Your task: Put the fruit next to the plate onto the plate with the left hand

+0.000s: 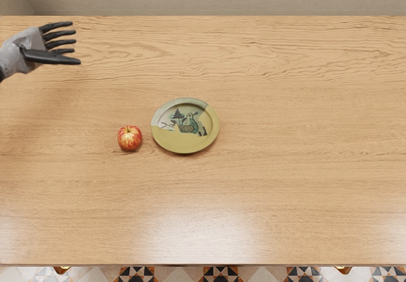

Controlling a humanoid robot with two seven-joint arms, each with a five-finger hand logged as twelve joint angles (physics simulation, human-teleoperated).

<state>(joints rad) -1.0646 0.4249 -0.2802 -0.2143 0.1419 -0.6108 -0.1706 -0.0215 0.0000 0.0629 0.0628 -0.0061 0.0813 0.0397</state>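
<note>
One fruit: apple (129, 137), on the table (285, 187) just left of the plate (166, 141), not touching.
Plate: bare, bird motif, awaiting fruit.
Left hand (43, 46): far left, fingers spread, holding nothing; well apart, likely poised to reach.

Bright, even light on a sharp render.
A pale sheen spreads across the near table (216, 231); faint, soft shadows hug the near edges of apple (129, 137) and plate (185, 147). Focus crisp throughout.
</note>
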